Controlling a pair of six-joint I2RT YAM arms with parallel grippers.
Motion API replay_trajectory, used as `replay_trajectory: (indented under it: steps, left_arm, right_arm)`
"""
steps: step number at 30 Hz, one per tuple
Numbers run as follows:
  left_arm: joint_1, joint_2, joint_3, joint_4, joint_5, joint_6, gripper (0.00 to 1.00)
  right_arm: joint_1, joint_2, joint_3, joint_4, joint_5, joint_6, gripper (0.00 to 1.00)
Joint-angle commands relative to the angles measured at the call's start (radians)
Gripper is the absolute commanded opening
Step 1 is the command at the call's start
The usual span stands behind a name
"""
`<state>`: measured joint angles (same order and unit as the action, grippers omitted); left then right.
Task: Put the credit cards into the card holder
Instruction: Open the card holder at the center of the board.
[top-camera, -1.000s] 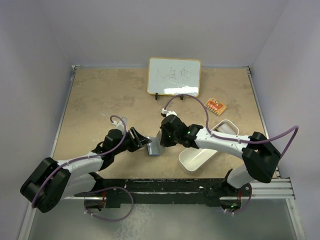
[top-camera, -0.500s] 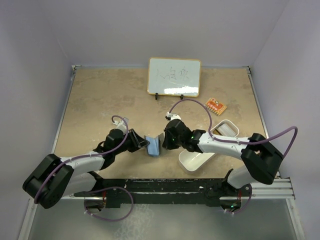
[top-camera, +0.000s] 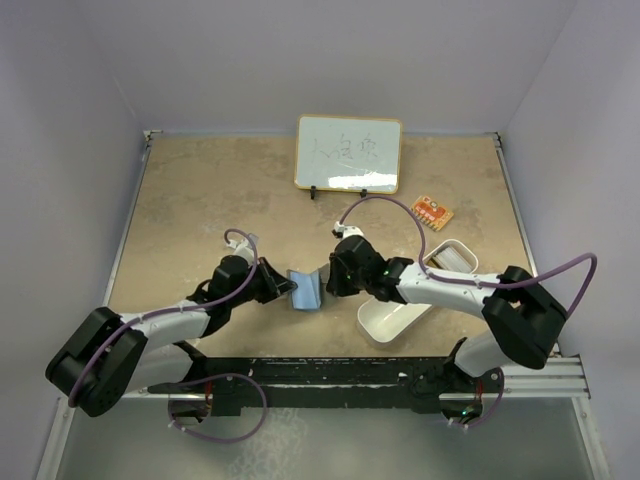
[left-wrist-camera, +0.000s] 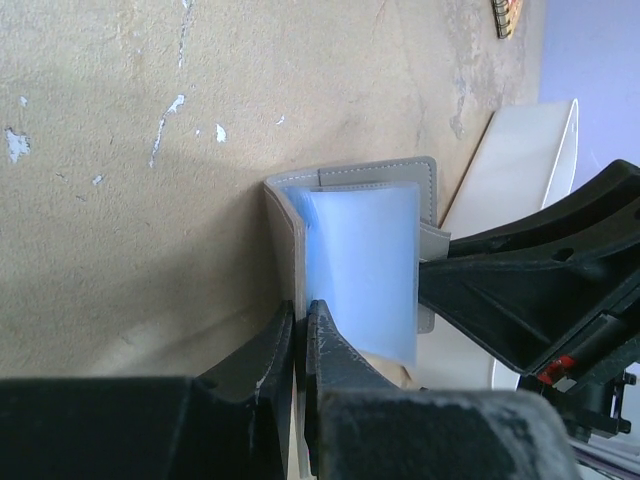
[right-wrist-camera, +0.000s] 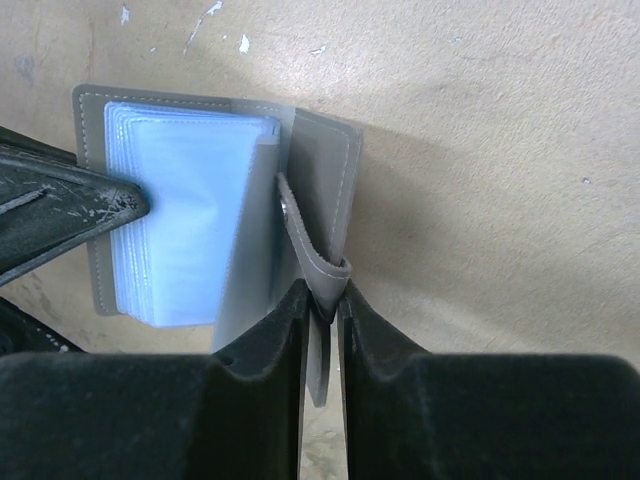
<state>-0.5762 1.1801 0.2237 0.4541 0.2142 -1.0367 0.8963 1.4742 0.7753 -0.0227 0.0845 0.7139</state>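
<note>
The grey card holder (top-camera: 308, 290) stands open between my two grippers, just in front of the arms. My left gripper (top-camera: 292, 288) (left-wrist-camera: 300, 312) is shut on its left cover (left-wrist-camera: 283, 240). My right gripper (top-camera: 328, 283) (right-wrist-camera: 322, 295) pinches the folded snap strap (right-wrist-camera: 312, 252) by the right cover (right-wrist-camera: 322, 170). Light blue leaves (right-wrist-camera: 180, 220) (left-wrist-camera: 365, 270) fill the inside; whether a blue card lies among them I cannot tell. A small orange spiral notebook (top-camera: 432, 211) (left-wrist-camera: 508, 15) lies flat at the back right, away from both grippers.
A white oblong tray (top-camera: 385, 318) (left-wrist-camera: 520, 170) lies right of the holder, partly under the right arm. A small whiteboard (top-camera: 348, 152) stands on a stand at the back middle. Walls close in on the left, right and back of the tan table.
The holder was shut and grey a second ago and is now spread open with blue showing. My left gripper has closed on its left cover. The right wrist has shifted slightly right.
</note>
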Motion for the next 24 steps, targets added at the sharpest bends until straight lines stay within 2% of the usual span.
replay_trajectory:
  steps: [1,4,8,11,14,16,24]
  left_arm:
    - [0.004,-0.018,0.036,0.035,0.021,-0.001,0.00]
    - [0.004,-0.027,0.033,0.028,0.002,-0.006,0.00]
    - [0.005,-0.006,0.044,0.030,-0.008,-0.011,0.00]
    - [0.004,0.013,0.054,0.020,-0.013,-0.015,0.00]
    - [0.004,0.027,0.062,0.027,-0.006,-0.032,0.00]
    - [0.004,0.029,0.066,0.033,0.003,-0.046,0.00]
    - [0.004,-0.001,0.062,0.024,0.001,-0.059,0.00]
  right_arm:
    - [-0.010,-0.041,0.047,-0.033,-0.008,-0.053,0.26]
    - [-0.011,-0.075,0.118,-0.144,0.022,-0.098,0.44]
    - [-0.011,-0.101,0.204,-0.242,0.031,-0.126,0.53]
    - [-0.009,-0.132,0.191,-0.171,0.007,-0.163,0.51]
    - [-0.007,-0.158,0.109,-0.010,-0.136,-0.111,0.48]
    - [-0.001,-0.154,0.073,0.058,-0.179,-0.070,0.47]
    - [0.004,-0.032,0.053,0.163,-0.285,0.011,0.44]
